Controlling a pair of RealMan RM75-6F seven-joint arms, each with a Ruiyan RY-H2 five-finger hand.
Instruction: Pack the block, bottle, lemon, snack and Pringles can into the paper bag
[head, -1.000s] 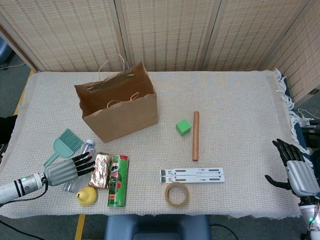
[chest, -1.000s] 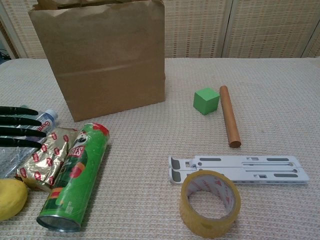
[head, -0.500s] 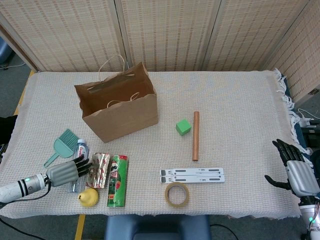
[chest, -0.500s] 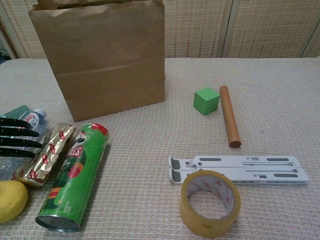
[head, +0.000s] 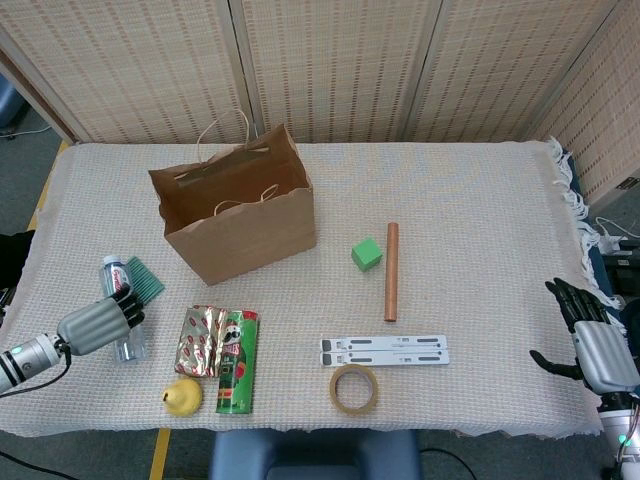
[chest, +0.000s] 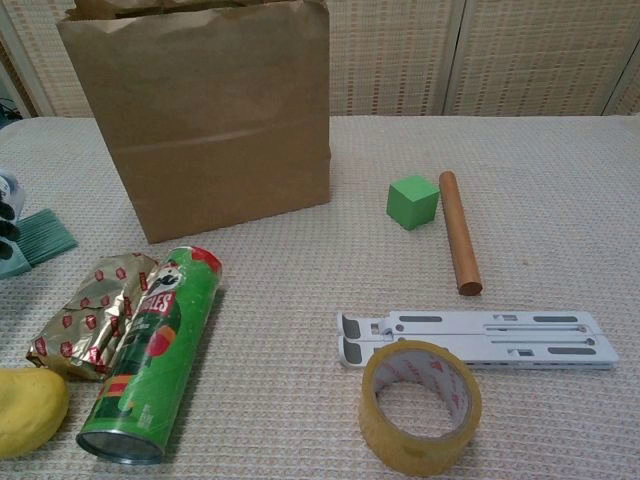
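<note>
My left hand (head: 93, 326) grips the clear water bottle (head: 113, 281) at the table's left edge, its cap pointing away from me; only fingertips (chest: 8, 218) show in the chest view. The open paper bag (head: 236, 216) stands behind and to the right of it. The foil snack (head: 203, 340) lies against the green Pringles can (head: 237, 361), with the lemon (head: 182, 397) just in front of them. The green block (head: 366, 254) sits mid-table. My right hand (head: 592, 342) hangs open off the table's right edge, holding nothing.
A green brush (head: 146, 280) lies beside the bottle. A wooden rod (head: 391, 271) lies right of the block. A white folding stand (head: 385, 350) and a tape roll (head: 354, 388) sit near the front edge.
My left hand closed around the bottle and drew it left, away from the snack. Snack, can and lemon shifted slightly. The right hand stayed still.
</note>
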